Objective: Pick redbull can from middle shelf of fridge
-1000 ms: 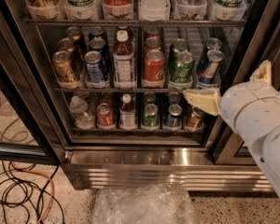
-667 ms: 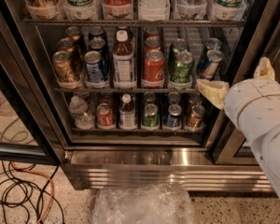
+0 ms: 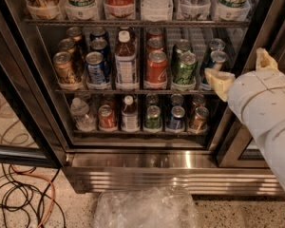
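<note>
The fridge point(image 3: 171, 175) stands open in front of me. The middle shelf point(image 3: 133, 91) holds rows of cans and a bottle. The redbull can point(image 3: 213, 61), slim and blue-and-silver, stands at the right end of that shelf, with a second slim can point(image 3: 216, 45) behind it. My gripper point(image 3: 241, 71) is at the right, just in front of and right of the redbull can. It is open and empty. Its left fingertip point(image 3: 218, 82) overlaps the can's lower part; the other fingertip point(image 3: 266, 58) is by the door frame.
Left of the redbull can on the same shelf stand green cans point(image 3: 185, 70), a red can point(image 3: 156, 68), a bottle point(image 3: 126, 63), a dark-blue soda can point(image 3: 97, 68) and a gold can point(image 3: 66, 68). Cables point(image 3: 23, 194) lie on the floor at left, a plastic bag point(image 3: 147, 208) below.
My gripper has moved up and a little to the right, staying near the middle shelf's level beside the redbull can. The cans have not moved.
</note>
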